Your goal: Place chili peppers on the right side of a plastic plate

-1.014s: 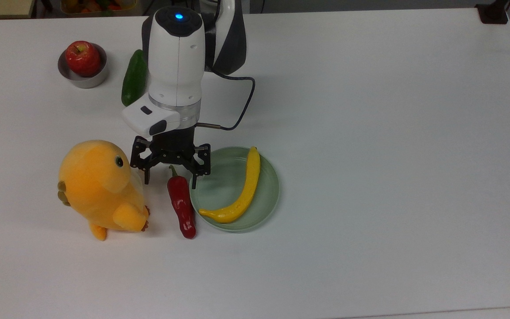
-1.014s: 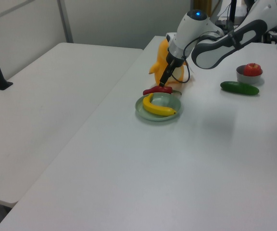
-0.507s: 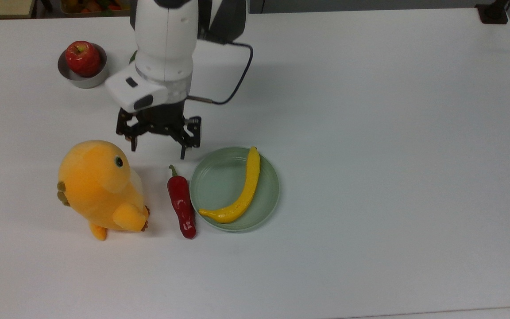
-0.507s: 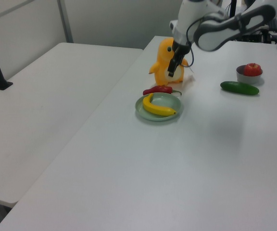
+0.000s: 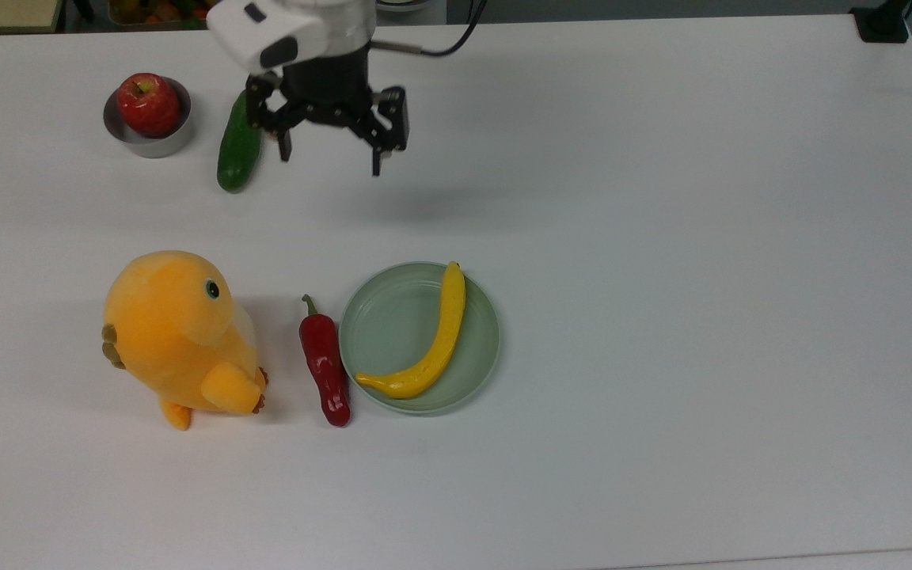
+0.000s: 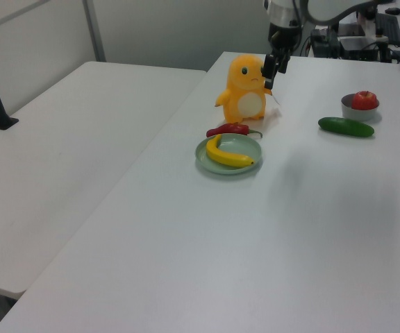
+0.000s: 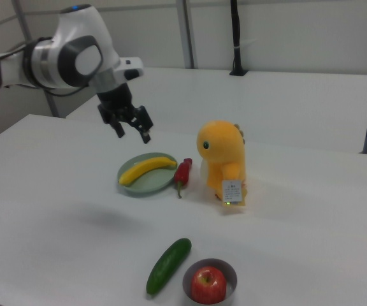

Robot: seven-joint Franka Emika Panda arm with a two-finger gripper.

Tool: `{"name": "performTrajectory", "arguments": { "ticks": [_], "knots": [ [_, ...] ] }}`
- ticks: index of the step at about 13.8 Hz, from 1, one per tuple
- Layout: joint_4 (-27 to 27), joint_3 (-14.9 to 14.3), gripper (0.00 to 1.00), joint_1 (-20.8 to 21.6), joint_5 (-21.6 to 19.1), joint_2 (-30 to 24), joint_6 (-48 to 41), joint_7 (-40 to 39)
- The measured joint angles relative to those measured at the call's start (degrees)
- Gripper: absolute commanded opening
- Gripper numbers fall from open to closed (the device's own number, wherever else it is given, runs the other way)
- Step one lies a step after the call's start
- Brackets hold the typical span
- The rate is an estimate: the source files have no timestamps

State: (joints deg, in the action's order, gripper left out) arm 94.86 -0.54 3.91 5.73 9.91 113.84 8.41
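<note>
Now the gripper hangs in the air above the bench, pointing down, fingers spread wide with nothing between them. In the top view it sits near the top edge, just right of the cucumber and well apart from the plate. In the right view the gripper hangs above and left of the plate, with the white arm reaching in from the right view's left. In the left view the gripper is high, next to the head of the plush toy.

The chili pepper lies flat on the bench, touching or just beside the plate's rim on the top view's left, stem pointing to the far side, between the plate and the plush toy. In the right view the chili pepper is on the right view's right of the plate. A banana lies in the plate. An apple sits in a small metal bowl left of the cucumber in the top view.
</note>
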Motion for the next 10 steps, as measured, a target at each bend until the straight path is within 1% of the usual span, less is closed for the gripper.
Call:
{"name": "performTrajectory", "arguments": {
  "ticks": [2, 5, 7, 10],
  "knots": [
    [4.1, 0.1, 1.0, 2.0, -1.5, -4.5, -1.1, 0.1],
    [8.5, 0.1, 1.0, 4.0, -4.4, -8.2, -1.1, 0.8],
    [9.4, 0.1, 1.0, 4.1, -5.3, -9.5, -1.1, 0.9],
    [10.5, 0.1, 1.0, 4.1, -5.4, -9.8, -1.1, 0.9]
  ]
}}
